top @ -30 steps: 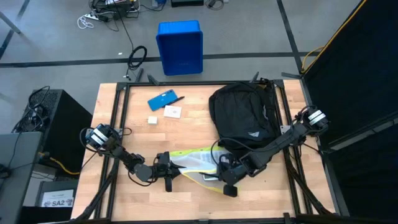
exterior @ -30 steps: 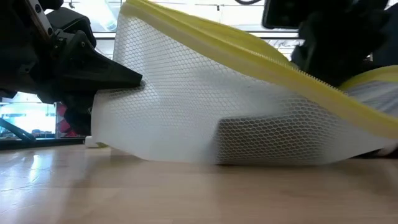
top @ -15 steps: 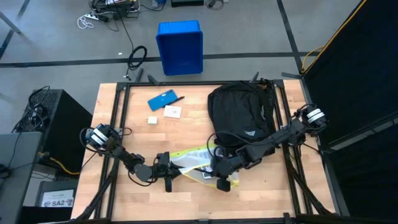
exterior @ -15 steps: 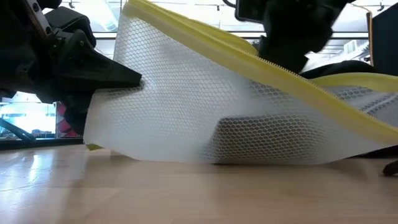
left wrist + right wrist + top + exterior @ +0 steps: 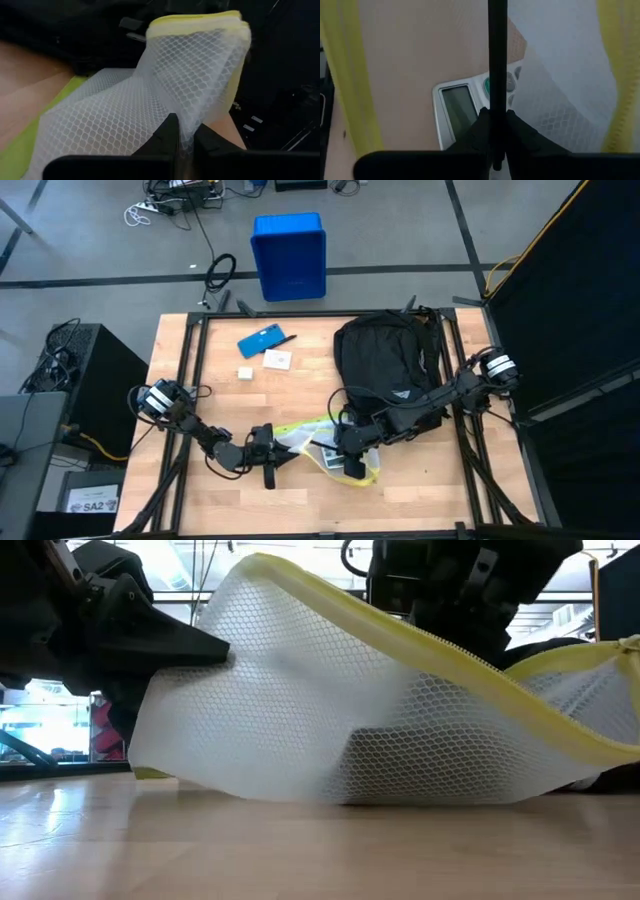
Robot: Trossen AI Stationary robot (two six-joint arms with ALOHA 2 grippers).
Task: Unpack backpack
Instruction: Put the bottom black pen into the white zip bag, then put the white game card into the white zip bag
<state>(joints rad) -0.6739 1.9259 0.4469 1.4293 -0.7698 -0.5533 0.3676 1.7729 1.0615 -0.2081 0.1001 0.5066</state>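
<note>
White hex-weave mesh, edged in yellow zipper tape, is making up the pouch [image 5: 315,445] now lying on the wooden table [image 5: 200,370] near its front edge, between the two arms. The left gripper [image 5: 277,460] is pinching the pouch's left end; in the left wrist view the fingers are standing tight together with a fold of mesh [image 5: 195,85] clamped between them. The right gripper [image 5: 342,452] is sitting at the pouch's open mouth, pointing down into it. Its fingers look pressed nearly together in the right wrist view, and whether they are nipping anything cannot be told.

Directly past those right fingertips a flat grey device with a small screen and round buttons [image 5: 451,112], probably a calculator, is lying inside the pouch against the wood. Its long axis seems to be running roughly across the fingers. The right arm is plainly the busier one; the left is acting as an anchor.

The backpack [image 5: 385,360] is lying flat on the table's far right part, black soft fabric, rounded oval, just behind the right arm. A blue flat item [image 5: 260,340], a pen [image 5: 287,338] and two small white pieces [image 5: 277,359] are lying well apart from it on the far left part. A blue bin [image 5: 290,255] is standing on the floor beyond the table.

Judgement: the pouch is being emptied, and the mesh looks limp and likely to drag along.
</note>
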